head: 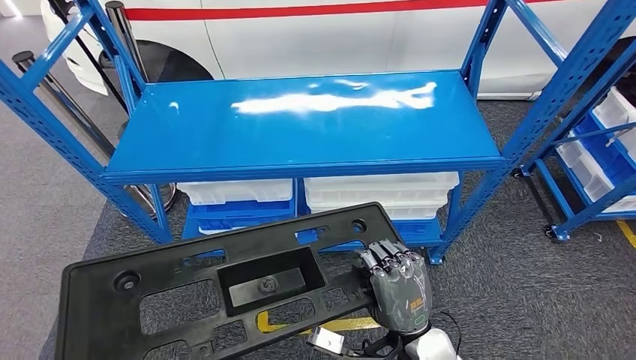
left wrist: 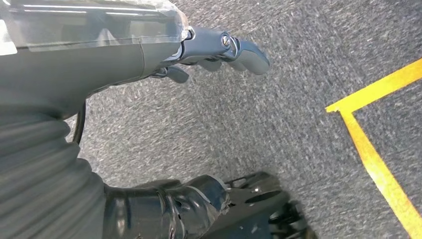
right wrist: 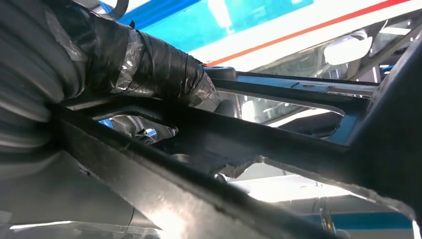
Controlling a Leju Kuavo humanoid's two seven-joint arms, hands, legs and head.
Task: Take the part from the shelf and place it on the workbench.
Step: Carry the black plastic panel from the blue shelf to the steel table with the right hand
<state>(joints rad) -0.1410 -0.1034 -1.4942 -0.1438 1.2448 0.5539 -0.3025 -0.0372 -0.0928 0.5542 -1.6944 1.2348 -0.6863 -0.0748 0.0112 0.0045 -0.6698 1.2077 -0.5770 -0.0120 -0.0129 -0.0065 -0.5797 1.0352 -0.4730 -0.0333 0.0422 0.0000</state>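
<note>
Part (head: 217, 289): lifted clear of shelf (head: 300, 124), clasped by right hand (head: 397, 289) fingers (head: 386, 259); left hand (left wrist: 219, 50) fingers curled, empty. Worktop placement outstanding.

One black part (head: 225, 281); two blue shelves (head: 304, 124); several white bins (head: 379, 191); one white vehicle (head: 315, 34).

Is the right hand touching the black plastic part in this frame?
Touching. In the head view the right hand wraps its fingers over the edge of the black part, holding it up off the floor.
</note>
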